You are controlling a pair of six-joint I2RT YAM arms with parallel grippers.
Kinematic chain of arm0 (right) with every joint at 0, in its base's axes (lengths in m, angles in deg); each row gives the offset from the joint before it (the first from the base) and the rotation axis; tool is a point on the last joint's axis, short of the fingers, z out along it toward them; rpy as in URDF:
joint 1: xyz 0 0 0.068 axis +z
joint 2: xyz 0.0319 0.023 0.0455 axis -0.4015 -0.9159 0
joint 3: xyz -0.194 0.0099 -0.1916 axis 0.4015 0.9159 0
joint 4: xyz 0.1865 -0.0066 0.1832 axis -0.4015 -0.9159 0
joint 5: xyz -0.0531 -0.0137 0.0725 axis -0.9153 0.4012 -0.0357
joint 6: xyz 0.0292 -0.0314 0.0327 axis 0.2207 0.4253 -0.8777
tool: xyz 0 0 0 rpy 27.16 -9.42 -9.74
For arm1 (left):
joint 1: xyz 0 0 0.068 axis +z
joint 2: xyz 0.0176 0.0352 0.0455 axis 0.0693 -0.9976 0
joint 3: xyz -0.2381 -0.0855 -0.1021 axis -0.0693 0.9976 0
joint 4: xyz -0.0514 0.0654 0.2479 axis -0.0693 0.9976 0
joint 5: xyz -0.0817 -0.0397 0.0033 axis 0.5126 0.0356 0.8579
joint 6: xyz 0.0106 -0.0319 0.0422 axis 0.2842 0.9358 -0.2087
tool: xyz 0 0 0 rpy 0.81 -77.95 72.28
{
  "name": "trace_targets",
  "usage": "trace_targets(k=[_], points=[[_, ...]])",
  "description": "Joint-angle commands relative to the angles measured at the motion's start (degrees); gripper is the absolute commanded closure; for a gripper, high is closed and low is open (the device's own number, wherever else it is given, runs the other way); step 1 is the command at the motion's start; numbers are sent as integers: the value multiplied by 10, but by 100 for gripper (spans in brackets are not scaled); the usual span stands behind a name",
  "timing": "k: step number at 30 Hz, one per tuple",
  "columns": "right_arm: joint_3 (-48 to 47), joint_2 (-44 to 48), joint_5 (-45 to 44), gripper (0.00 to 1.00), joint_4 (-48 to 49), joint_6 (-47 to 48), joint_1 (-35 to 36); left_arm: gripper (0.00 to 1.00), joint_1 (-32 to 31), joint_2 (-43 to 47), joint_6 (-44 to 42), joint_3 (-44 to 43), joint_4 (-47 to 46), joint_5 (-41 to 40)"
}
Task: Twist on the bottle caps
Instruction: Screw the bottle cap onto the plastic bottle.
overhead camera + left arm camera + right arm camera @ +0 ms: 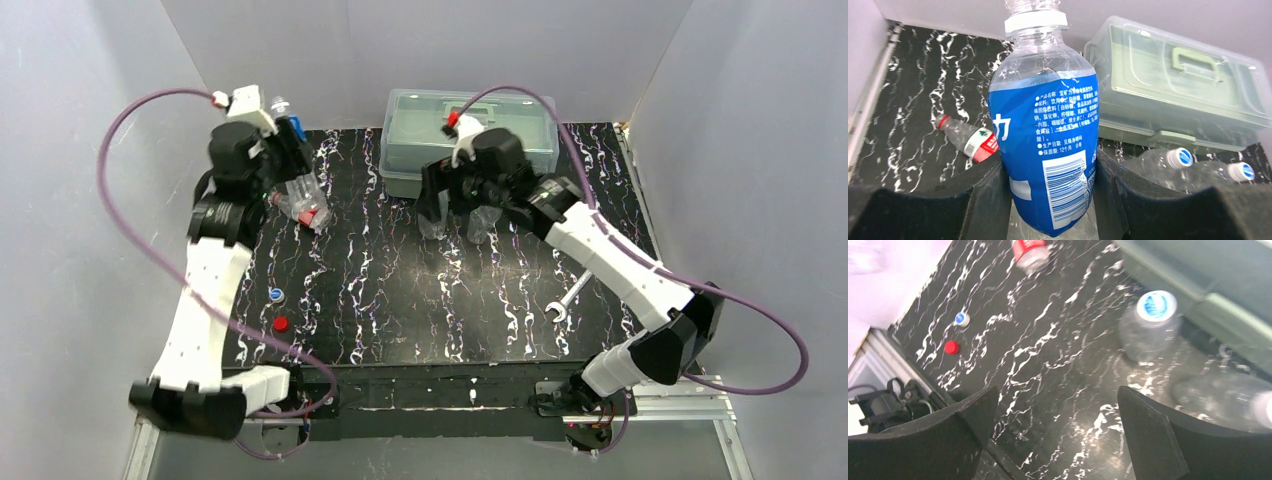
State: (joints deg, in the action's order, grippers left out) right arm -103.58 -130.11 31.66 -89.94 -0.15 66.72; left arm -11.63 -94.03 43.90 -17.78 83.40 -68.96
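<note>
1. Back of the mat (400, 300): translucent lidded box (415, 130), rigid plastic; two plain bottles (1143, 340) in front already capped.
2. My left gripper (1050, 192) clamps the blue-label bottle (1045, 120), clear, thin-walled, threads bare; my right gripper (1055, 410) gapes wide, empty.
3. Red-label bottle (973, 141) lies sideways at left.
4. Blue-white cap (275, 294), red cap (282, 324) loose near-left; two fits remaining, I reckon.
</note>
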Motion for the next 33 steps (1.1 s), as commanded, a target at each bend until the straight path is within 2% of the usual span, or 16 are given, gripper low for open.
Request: trace_targets(k=[1,6,10,18,27,33], points=[[24,-39,-24,2,92,-18,77,63,2,112,15,19,87,-28],[12,-145,-63,2,163,6,144,63,2,166,53,1,149,-26],[-63,-258,-82,3,170,48,189,62,2,172,58,-43,194,-71],[-213,-444,-72,6,180,68,228,63,2,153,68,-133,245,-139],[-383,-586,-92,13,178,79,268,63,2,107,75,-203,289,-136],[-428,-632,-108,16,205,100,289,66,2,73,75,-251,309,-128]])
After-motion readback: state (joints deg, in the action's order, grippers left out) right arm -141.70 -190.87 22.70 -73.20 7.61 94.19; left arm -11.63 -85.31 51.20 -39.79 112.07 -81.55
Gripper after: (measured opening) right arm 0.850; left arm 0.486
